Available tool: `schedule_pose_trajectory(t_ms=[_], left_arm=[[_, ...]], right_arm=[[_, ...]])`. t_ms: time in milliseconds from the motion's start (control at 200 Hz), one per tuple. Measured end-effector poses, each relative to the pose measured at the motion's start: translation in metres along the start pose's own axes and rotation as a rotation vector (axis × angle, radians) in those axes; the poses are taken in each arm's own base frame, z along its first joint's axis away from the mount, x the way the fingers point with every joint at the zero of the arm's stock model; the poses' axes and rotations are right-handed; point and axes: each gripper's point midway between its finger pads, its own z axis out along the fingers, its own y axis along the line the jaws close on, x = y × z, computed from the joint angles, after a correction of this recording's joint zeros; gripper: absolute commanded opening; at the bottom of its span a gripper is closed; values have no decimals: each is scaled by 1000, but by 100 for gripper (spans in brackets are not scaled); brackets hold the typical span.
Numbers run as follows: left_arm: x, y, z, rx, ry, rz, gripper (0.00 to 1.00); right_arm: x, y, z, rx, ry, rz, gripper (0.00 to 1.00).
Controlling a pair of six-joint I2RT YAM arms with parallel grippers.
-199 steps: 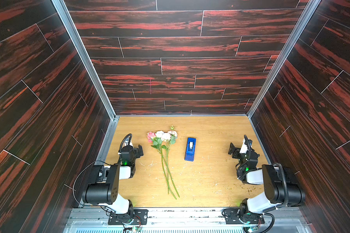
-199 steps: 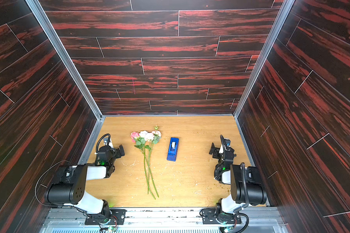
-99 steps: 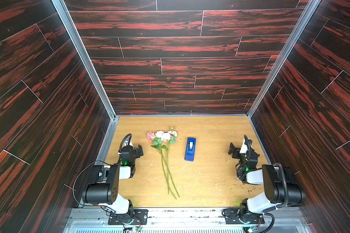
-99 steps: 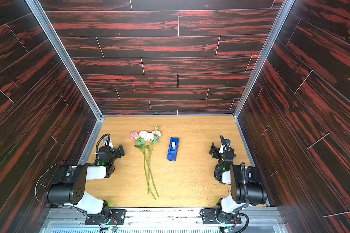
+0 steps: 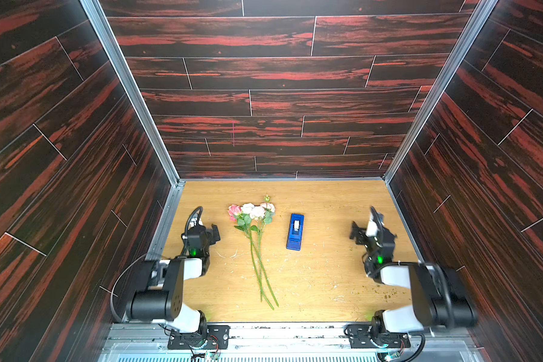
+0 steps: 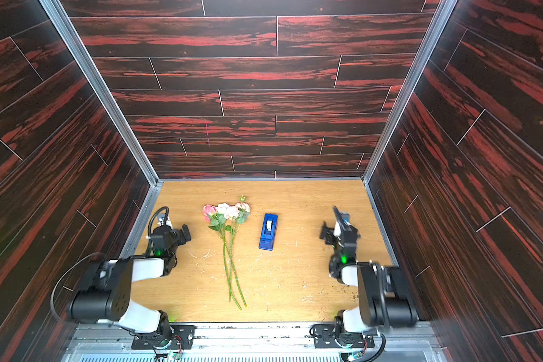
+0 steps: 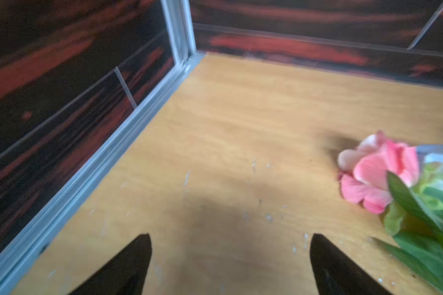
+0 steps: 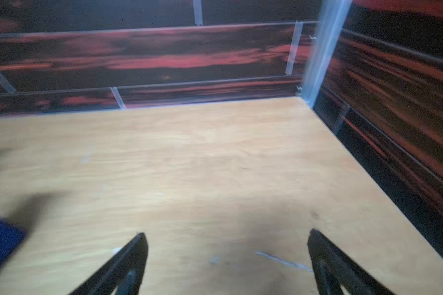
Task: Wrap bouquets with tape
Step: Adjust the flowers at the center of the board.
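While neither pincer has anything in it, I read both as released. The left gripper (image 7: 230,237) and right gripper (image 8: 226,235) each show black fingertips spread wide over bare board.

Task items lie mid-table on the light-brown wooden tabletop (image 5: 326,200):
- The bunch of pink and white roses with green leaves and thin green stems (image 5: 252,216) has its blooms toward the back wall and its stems running toward me.
- The blue rectangular tape dispenser with a whitish roll (image 5: 295,232) sits just beside the bunch on the right gripper's side, not touching it.
- Layout is the same in both top views.

Left gripper is near the blooms, with only scuffed wood between. Right gripper is further from the dispenser, bare wood between. Left wrist view catches one pink bloom plus leaves. Right wrist view catches a blurred blue corner.

Surroundings are dark red-black wood-pattern wall panels (image 5: 264,72) on three sides and grey metal corner rails (image 7: 138,122).

Count: one bunch, one dispenser, two grippers. Stems are too fine to count. Right gripper looks smeared in both top views.
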Motion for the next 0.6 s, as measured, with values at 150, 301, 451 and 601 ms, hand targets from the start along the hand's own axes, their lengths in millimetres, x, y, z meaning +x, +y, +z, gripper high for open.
schedule_pose_trajectory(t_ms=[150,301,451,601], left_arm=[[-72,-8,-26,38,-58,-61,100],[-90,-8,-66,91,-80,-146,100],[-68,-9,-84,127,-8,-201,100],[-40,-9,-93,137,62,-251,100]], right_arm=[[-94,80,2,-167,-3,-9,98],[-120,192,-24,-393,83,-24,98],[-45,292,-49,-559,325,-116,97],[50,349,-74,-620,562,-262,93]])
